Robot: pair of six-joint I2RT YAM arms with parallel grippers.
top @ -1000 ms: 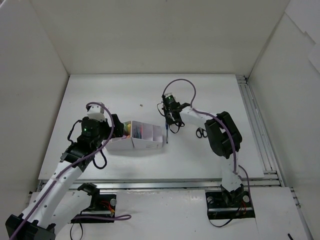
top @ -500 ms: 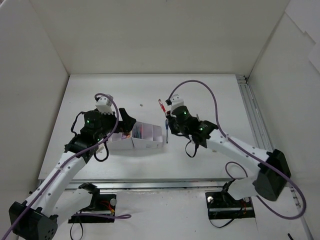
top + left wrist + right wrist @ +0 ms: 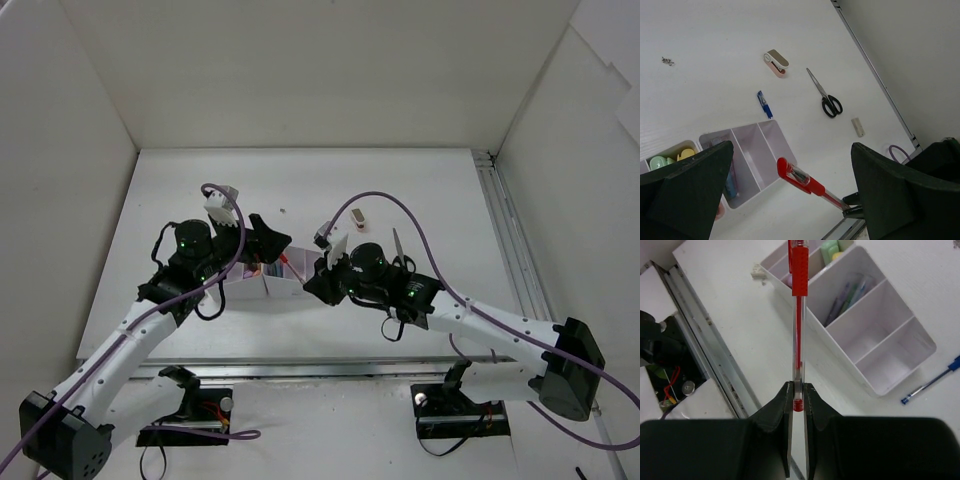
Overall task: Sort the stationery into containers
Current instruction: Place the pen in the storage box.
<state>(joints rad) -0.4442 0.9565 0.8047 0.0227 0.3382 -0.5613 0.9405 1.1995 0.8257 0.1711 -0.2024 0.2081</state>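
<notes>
Two fingers of the right end effector [image 3: 799,395] pinch the tail of a red pen [image 3: 799,270], holding it off the counter [image 3: 200,190] by the right end of the white organizer [image 3: 840,354]. The left end effector [image 3: 265,240] hangs spread wide above the organizer. A blue pen [image 3: 764,104] lies just right of it.
</notes>
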